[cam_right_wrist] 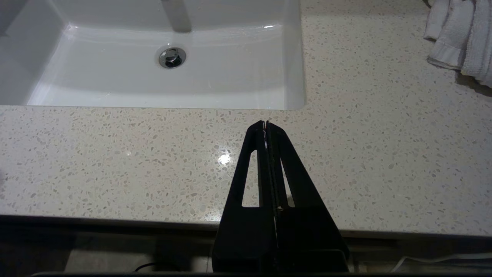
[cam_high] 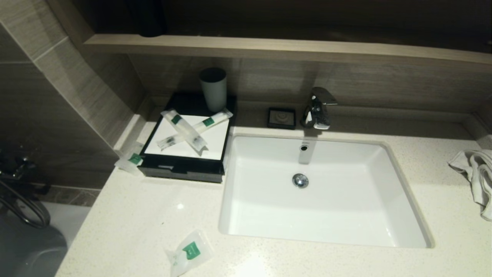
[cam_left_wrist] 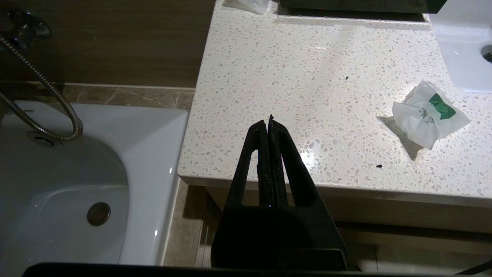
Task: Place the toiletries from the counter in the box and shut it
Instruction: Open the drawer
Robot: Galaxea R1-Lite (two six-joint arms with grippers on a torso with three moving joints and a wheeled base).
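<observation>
In the head view neither arm is seen; the box (cam_high: 184,148) is found in the left-centre of the frame, against the back wall and just beside the basin (cam_high: 319,192), its drawer front apparently shut; two long slim packets (cam_high: 190,129) are laid crossed on its white top panel, with the cup (cam_high: 213,89) standing behind them; a short pouch (cam_high: 132,159) is tucked at the box's lower-left corner, touching it; a second short pouch (cam_high: 188,252) is seen alone at the lower-left of the frame, near the front edge of the counter (cam_high: 134,215) and well apart from the box; the towel (cam_high: 476,173) is bunched at the right edge.

In the left wrist view the left gripper (cam_left_wrist: 270,119) is shown at the centre with its jaws pressed together, holding nothing, poised at the counter's front edge; the lone pouch (cam_left_wrist: 426,115) is placed to the right of the fingertips, its long axis running diagonally from lower left to upper right; the box's front is just cut by the top edge.

In the right wrist view the right gripper (cam_right_wrist: 266,125) is likewise shown with jaws pressed together and empty, before the basin's front rim; no packet is seen in this frame.

The left arm is therefore judged the nearer to every packet; a sideways reach and a turn of the wrist across the pouch's diagonal would be called for.
</observation>
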